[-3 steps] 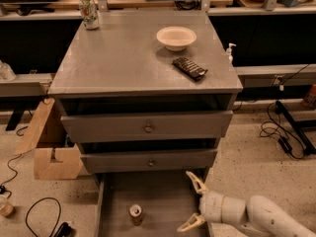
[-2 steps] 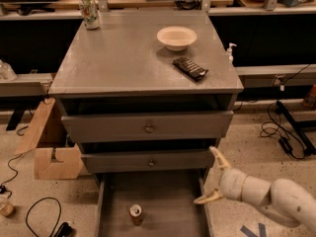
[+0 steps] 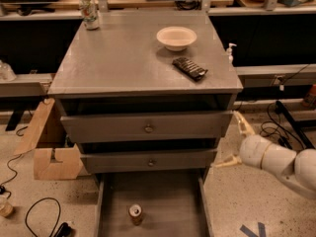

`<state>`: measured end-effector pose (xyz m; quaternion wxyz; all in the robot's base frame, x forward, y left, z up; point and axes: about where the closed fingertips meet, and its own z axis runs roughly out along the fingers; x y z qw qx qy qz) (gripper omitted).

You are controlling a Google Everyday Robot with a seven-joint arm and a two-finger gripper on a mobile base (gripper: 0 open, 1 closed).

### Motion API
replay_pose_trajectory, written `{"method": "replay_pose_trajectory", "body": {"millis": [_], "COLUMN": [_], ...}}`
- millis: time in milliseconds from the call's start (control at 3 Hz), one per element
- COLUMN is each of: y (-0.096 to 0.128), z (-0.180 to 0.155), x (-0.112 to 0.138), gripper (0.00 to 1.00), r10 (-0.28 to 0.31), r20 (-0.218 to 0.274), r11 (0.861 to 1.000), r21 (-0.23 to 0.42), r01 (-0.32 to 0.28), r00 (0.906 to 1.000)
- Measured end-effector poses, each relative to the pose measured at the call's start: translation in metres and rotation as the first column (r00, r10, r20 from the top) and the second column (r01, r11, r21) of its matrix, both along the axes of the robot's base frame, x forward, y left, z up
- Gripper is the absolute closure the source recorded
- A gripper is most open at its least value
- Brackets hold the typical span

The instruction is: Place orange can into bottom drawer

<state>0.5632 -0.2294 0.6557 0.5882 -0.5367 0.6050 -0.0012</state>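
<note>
At the bottom of the frame we see the bottom drawer pulled out. The orange can stands upright on its floor, left of centre, near the lower edge. We judge the placing itself done; what is left, if anything, is to clear the arm and perhaps shut the drawer. Higher, at the right of the frame, the gripper hangs outside the drawer beside the desk, its two fingers spread wide and holding nothing, well apart from the can. Farther up, the desk top carries a bowl, a dark remote and a white-and-green can.
</note>
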Motion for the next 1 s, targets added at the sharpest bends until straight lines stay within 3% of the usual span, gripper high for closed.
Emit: {"method": "replay_pose_trajectory", "body": {"millis": [333,667,1000], "y": [-0.019,-0.035,-0.047], "z": [0.074,0.138,0.178], "x": [0.014,0.003,-0.021], "gripper": [0.00,0.00,0.00], "r10": [-0.070,-0.137,-0.192], "r20": [0.115,0.202,0.220], "r11": [0.995,0.978,0.944], "r21": [-0.058,-0.131,-0.227], "r01": [0.077,0.165,0.242], "r00": [0.9909,0.9698,0.9565]}}
